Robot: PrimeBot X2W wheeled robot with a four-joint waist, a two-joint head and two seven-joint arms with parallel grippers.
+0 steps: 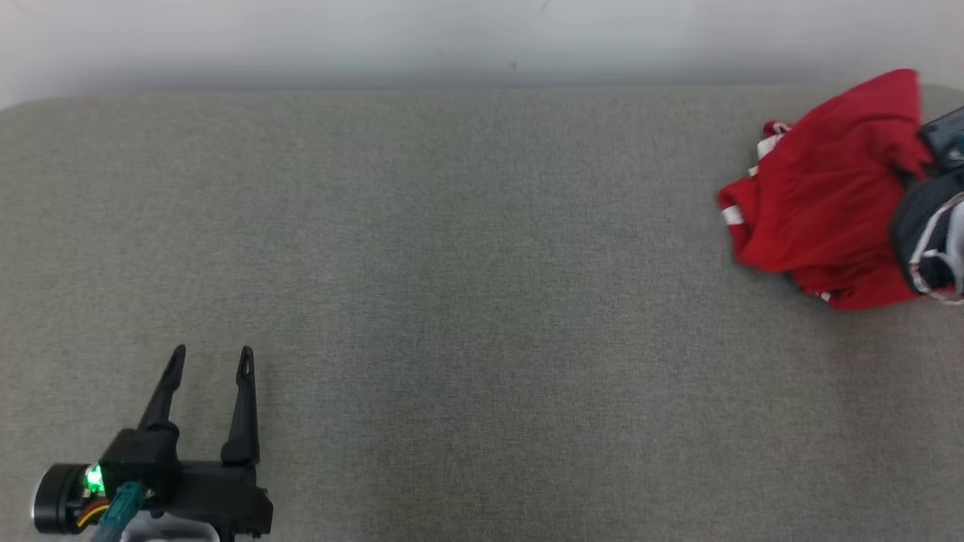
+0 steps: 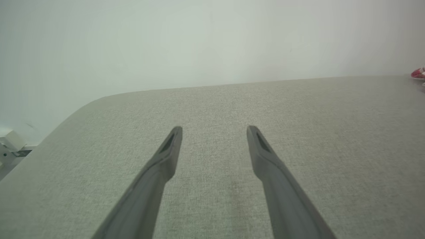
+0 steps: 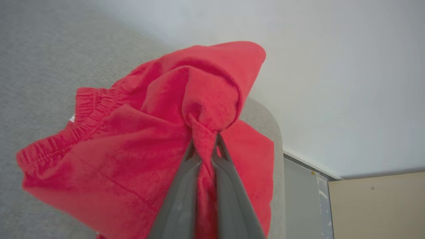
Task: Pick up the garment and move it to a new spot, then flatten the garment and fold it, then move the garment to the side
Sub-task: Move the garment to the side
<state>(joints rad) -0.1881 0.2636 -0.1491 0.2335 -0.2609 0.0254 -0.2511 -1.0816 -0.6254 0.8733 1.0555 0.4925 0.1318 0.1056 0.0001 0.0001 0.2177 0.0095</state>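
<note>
Pale, plain wall [image 1: 482, 38] runs behind a wide table [image 1: 452, 301] covered in grey woven fabric, with rounded corners and a broad bare middle. A crumpled red garment [image 1: 821, 196] of soft knit cloth, with a gathered elastic waistband and small white trim at its edges, sits at the table's far right end, near the back corner. In the right wrist view its waistband side lies spread on the grey cover, while the middle of the cloth is drawn up into a twisted peak.

The right gripper [image 3: 206, 146] is at that peak. Its two long dark fingers [image 3: 181, 199] stand narrow, nearly together, pinching a fold of the red cloth between them. In the head view the dark and pale body of the right arm [image 1: 930, 226] overlaps the garment's right side at the picture's edge.

The left gripper [image 1: 211, 361] hovers low over the table's near left part, well apart from the garment. Its fingers [image 2: 265, 159] are spread wide with nothing between them but the grey cover. A small green light [image 1: 94, 478] glows on its wrist beside a teal cable [image 1: 120, 508].
</note>
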